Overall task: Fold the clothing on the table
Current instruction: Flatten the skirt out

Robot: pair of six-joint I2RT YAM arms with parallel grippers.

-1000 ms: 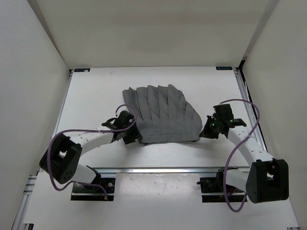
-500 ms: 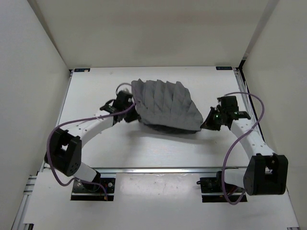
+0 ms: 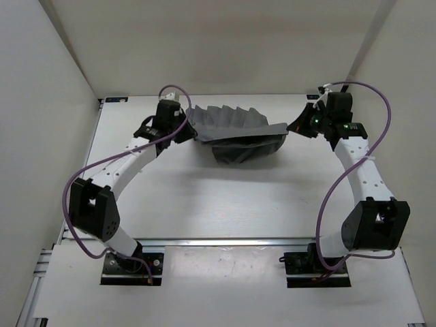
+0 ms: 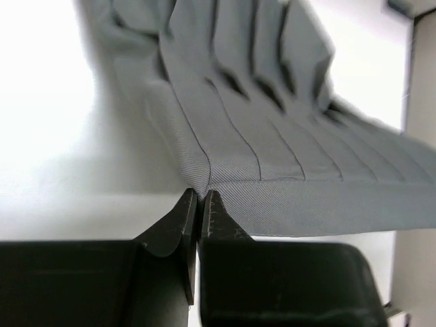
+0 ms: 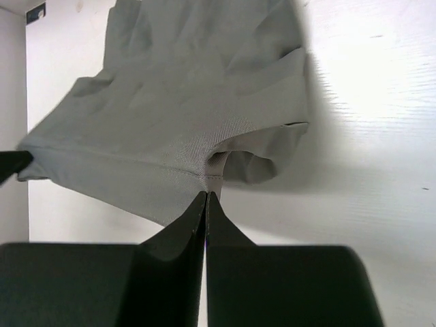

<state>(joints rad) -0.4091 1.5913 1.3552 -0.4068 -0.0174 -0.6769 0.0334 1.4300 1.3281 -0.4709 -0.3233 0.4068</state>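
Item 1: clothing [image 3: 235,129], dark grey, pleated. It sat over the far half of the counter [image 3: 225,204], its hem raised and stretched between both arms, the rest sagging beneath. 1 second earlier it lay flat mid-counter.

Left fingers [image 4: 185,218]: pressed together, pinching 1 hem corner.

Right fingers [image 5: 197,218]: pressed together, pinching the opposite corner.

Both arms had swung from the near side toward the far edge.

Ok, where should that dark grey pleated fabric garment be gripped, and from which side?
Pinch the dark grey pleated fabric garment at its two hem corners, one from each side, where the left claw and right claw grip now: the stitched hem stretches flat between them.
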